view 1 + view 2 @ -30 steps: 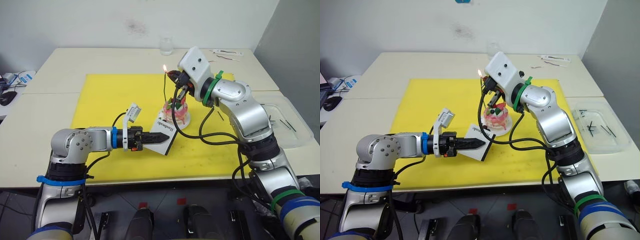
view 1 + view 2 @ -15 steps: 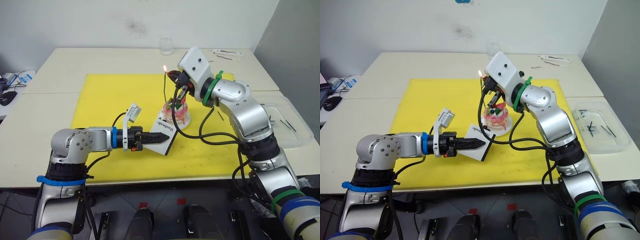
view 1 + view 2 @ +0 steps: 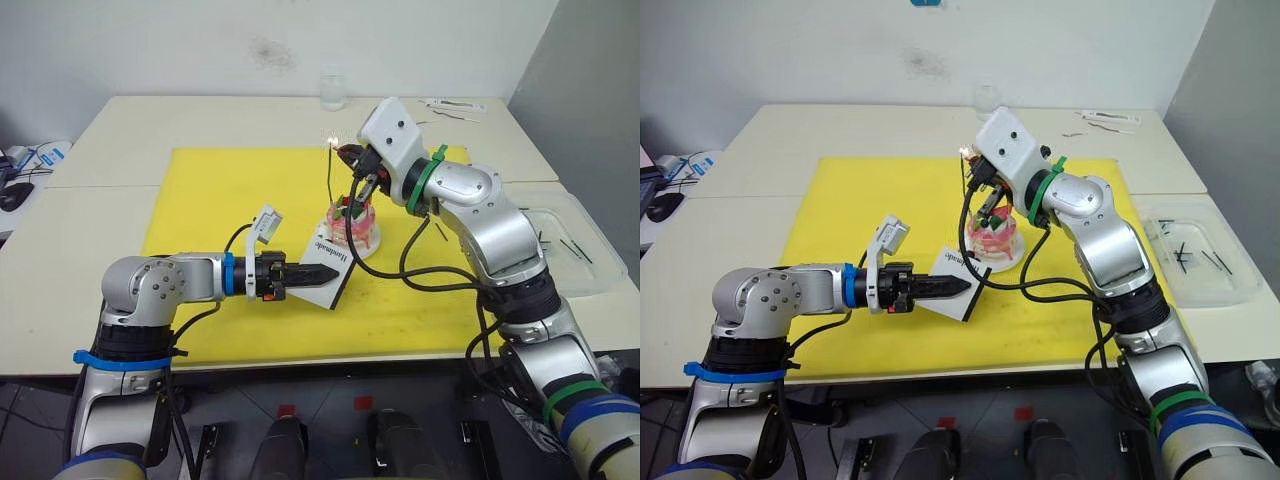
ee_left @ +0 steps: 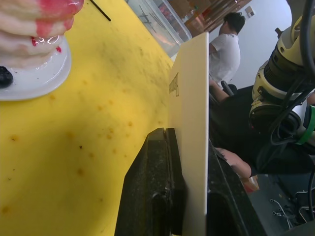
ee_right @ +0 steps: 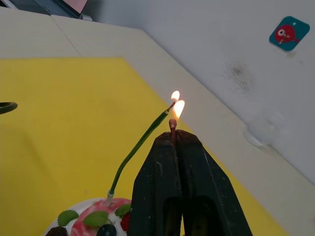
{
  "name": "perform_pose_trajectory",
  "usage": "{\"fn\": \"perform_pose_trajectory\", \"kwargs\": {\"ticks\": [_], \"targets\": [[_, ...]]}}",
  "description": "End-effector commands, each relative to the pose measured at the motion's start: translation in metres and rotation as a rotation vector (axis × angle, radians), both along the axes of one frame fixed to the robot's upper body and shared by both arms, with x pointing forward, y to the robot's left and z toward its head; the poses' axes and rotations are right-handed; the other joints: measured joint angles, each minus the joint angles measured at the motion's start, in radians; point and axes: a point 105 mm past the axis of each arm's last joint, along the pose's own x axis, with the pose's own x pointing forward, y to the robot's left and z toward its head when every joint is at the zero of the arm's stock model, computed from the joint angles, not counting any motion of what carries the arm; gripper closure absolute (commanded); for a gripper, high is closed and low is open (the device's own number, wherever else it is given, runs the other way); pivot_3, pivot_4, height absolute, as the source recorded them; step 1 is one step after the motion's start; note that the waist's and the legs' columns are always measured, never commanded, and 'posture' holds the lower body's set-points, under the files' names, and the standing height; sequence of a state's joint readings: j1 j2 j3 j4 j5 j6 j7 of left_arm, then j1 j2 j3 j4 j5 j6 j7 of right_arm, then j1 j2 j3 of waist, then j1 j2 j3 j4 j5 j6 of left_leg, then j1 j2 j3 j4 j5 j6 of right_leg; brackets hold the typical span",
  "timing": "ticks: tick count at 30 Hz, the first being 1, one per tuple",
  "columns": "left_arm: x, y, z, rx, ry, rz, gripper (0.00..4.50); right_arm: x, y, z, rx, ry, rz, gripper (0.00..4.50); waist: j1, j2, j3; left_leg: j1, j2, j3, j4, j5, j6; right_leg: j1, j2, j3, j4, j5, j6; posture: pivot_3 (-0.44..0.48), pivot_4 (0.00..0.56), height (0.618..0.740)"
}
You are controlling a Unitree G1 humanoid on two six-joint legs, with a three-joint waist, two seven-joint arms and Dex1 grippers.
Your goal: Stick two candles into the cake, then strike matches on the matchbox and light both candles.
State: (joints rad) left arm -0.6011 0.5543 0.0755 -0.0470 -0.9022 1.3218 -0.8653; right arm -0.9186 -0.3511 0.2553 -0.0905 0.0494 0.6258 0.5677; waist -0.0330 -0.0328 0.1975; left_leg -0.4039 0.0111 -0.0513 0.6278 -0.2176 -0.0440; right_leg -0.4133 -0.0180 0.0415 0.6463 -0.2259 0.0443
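The pink-and-white cake point(image 3: 352, 228) sits on its small white plate point(image 3: 366, 247) on the yellow mat. One green candle point(image 5: 139, 145) rises from the cake, bent, with a small flame at its tip. My right gripper point(image 5: 173, 133) hovers above the cake, shut on a burning match point(image 5: 173, 124) whose flame touches the candle's tip. In front of the cake and to its left, my left gripper point(image 3: 300, 275) is shut on the white matchbox point(image 3: 327, 268), holding it on edge just above the mat. In the left wrist view the matchbox point(image 4: 189, 88) stands between the black fingers.
A yellow mat point(image 3: 220, 190) covers the table's middle. A clear glass point(image 3: 332, 90) stands at the back. A clear tray point(image 3: 572, 245) with several matches lies at the right. A loose match point(image 3: 440, 230) lies right of the cake. A person point(image 4: 224, 44) sits beyond the table.
My right gripper with the match has shifted very slightly away from the candle tip. The flame there looks smaller. The left arm and matchbox have not moved.
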Motion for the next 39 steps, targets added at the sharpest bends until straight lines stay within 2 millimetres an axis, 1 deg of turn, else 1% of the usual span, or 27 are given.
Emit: {"fn": "perform_pose_trajectory", "kwargs": {"ticks": [1,5,9,12,13,14,15,16,17,19,21,22,24,25,27,31,34,37,39], "targets": [[-0.001,-0.002,0.01,-0.014,-0.039,-0.024,4.02,-0.014,-0.006,0.015,0.018,-0.056,0.01,4.44,0.0,0.0,0.0,0.0,0.0,0.0,0.0,0.0,0.0,0.0,0.0,0.0,0.0,0.0,0.0,0.0,0.15,0.74],[-0.001,-0.001,0.009,-0.012,-0.038,-0.023,4.02,-0.031,-0.013,0.012,0.013,-0.04,0.02,4.44,0.001,0.0,0.0,-0.002,0.0,0.0,0.0,0.0,0.0,-0.002,0.0,0.0,0.0,0.0,0.0,0.0,0.15,0.74],[-0.001,-0.001,0.008,-0.012,-0.038,-0.024,4.02,-0.05,-0.023,0.017,0.021,-0.034,0.028,4.44,0.0,0.0,0.0,-0.003,0.0,-0.001,0.0,0.0,0.0,-0.003,0.0,0.0,0.0,0.0,0.0,0.0,0.15,0.74],[-0.002,-0.001,0.008,-0.013,-0.038,-0.026,4.02,-0.061,-0.037,0.021,0.056,-0.038,0.004,4.44,0.001,0.0,0.0,-0.004,0.0,0.0,0.0,0.0,0.0,-0.004,0.0,0.0,0.0,0.0,0.0,0.0,0.15,0.74],[-0.002,0.0,0.008,-0.015,-0.037,-0.026,4.02,-0.065,-0.046,0.019,0.053,-0.052,-0.015,4.44,0.001,0.0,0.0,-0.004,0.0,-0.001,0.0,0.0,0.0,-0.004,0.0,0.0,0.0,0.0,0.0,0.0,0.15,0.74],[-0.002,0.0,0.007,-0.015,-0.036,-0.026,4.02,-0.068,-0.062,0.012,0.05,-0.05,-0.062,4.44,0.004,0.0,0.0,-0.004,0.0,0.0,0.0,0.0,0.0,-0.004,0.0,0.0,0.0,0.0,0.0,0.0,0.15,0.74],[-0.002,-0.001,0.006,-0.017,-0.035,-0.027,4.02,-0.068,-0.089,0.002,0.069,-0.031,-0.176,4.44,0.009,-0.002,-0.001,-0.005,0.0,-0.001,0.0,0.0,0.0,-0.004,0.0,-0.001,-0.001,0.0,0.0,0.0,0.15,0.74],[-0.002,-0.001,0.006,-0.018,-0.034,-0.028,4.02,-0.07,-0.109,-0.004,0.08,-0.018,-0.259,4.44,0.014,-0.002,-0.001,-0.006,0.0,-0.002,0.0,0.0,0.0,-0.004,0.0,-0.002,-0.002,-0.001,0.0,0.0,0.15,0.74],[-0.002,-0.001,0.005,-0.019,-0.033,-0.029,4.02,-0.071,-0.121,-0.008,0.088,-0.008,-0.31,4.44,0.015,-0.002,-0.001,-0.006,-0.001,-0.002,0.0,0.0,0.0,-0.004,-0.001,-0.002,-0.002,-0.001,0.0,0.0,0.15,0.74],[-0.002,-0.003,0.005,-0.023,-0.032,-0.039,4.02,-0.062,-0.163,-0.014,0.109,-0.006,-0.52,4.44,0.013,-0.001,-0.001,-0.01,-0.002,0.001,0.001,0.0,0.0,-0.008,-0.002,0.0,-0.001,-0.001,0.001,0.0,0.15,0.74],[-0.002,-0.005,0.005,-0.024,-0.03,-0.05,4.02,-0.054,-0.204,-0.017,0.134,-0.004,-0.717,4.44,0.002,-0.001,-0.001,-0.01,-0.002,0.002,0.002,0.0,0.0,-0.009,-0.002,0.001,-0.001,0.001,0.002,0.0,0.15,0.74],[-0.002,-0.007,0.005,-0.024,-0.031,-0.055,4.02,-0.051,-0.221,-0.019,0.159,0.002,-0.801,4.44,0.0,-0.001,-0.001,-0.01,-0.002,0.002,0.002,0.0,0.0,-0.008,-0.002,0.001,-0.001,0.001,0.002,0.0,0.15,0.74],[-0.001,-0.009,0.005,-0.025,-0.035,-0.064,4.02,-0.045,-0.244,-0.022,0.204,0.024,-0.917,4.44,-0.001,-0.001,-0.001,-0.008,0.0,0.002,0.002,0.0,0.0,-0.008,-0.001,0.001,0.0,0.0,-0.002,0.0,0.15,0.74],[0.0,-0.01,0.006,-0.028,-0.038,-0.067,4.02,-0.043,-0.253,-0.024,0.219,0.037,-0.956,4.44,-0.001,-0.001,-0.001,-0.007,0.0,0.002,0.002,0.0,0.0,-0.008,0.0,0.001,0.001,0.0,-0.003,0.0,0.15,0.74],[0.001,-0.012,0.007,-0.031,-0.04,-0.07,4.02,-0.038,-0.261,-0.029,0.232,0.064,-0.989,4.44,-0.001,0.0,-0.001,-0.006,0.0,0.002,0.002,0.0,0.001,-0.007,0.001,0.001,0.002,0.0,-0.003,0.0,0.15,0.74],[0.0,-0.012,0.007,-0.031,-0.045,-0.074,4.02,-0.03,-0.281,-0.048,0.319,0.18,-1.081,4.44,-0.001,0.0,-0.001,-0.007,0.0,0.003,0.001,0.0,0.001,-0.007,0.001,0.002,0.001,0.001,0.0,0.0,0.15,0.74],[-0.001,-0.01,0.006,-0.031,-0.045,-0.067,4.02,-0.026,-0.288,-0.054,0.338,0.198,-1.11,4.44,0.0,0.0,-0.001,-0.009,0.0,0.002,0.001,0.0,0.001,-0.008,0.001,0.002,0.0,0.001,0.0,0.0,0.15,0.74],[-0.003,-0.009,0.006,-0.032,-0.045,-0.062,4.02,-0.024,-0.296,-0.054,0.35,0.176,-1.15,3.87,0.001,0.0,-0.001,-0.01,-0.001,0.002,0.001,0.0,0.001,-0.008,0.0,0.002,0.0,0.001,0.0,0.0,0.15,0.74],[-0.005,-0.008,0.006,-0.033,-0.045,-0.058,4.02,-0.023,-0.297,-0.053,0.352,0.159,-1.156,3.21,0.0,0.0,-0.001,-0.01,-0.001,0.002,0.001,0.0,0.001,-0.008,0.0,0.002,0.0,0.001,0.0,0.0,0.15,0.74]]}}
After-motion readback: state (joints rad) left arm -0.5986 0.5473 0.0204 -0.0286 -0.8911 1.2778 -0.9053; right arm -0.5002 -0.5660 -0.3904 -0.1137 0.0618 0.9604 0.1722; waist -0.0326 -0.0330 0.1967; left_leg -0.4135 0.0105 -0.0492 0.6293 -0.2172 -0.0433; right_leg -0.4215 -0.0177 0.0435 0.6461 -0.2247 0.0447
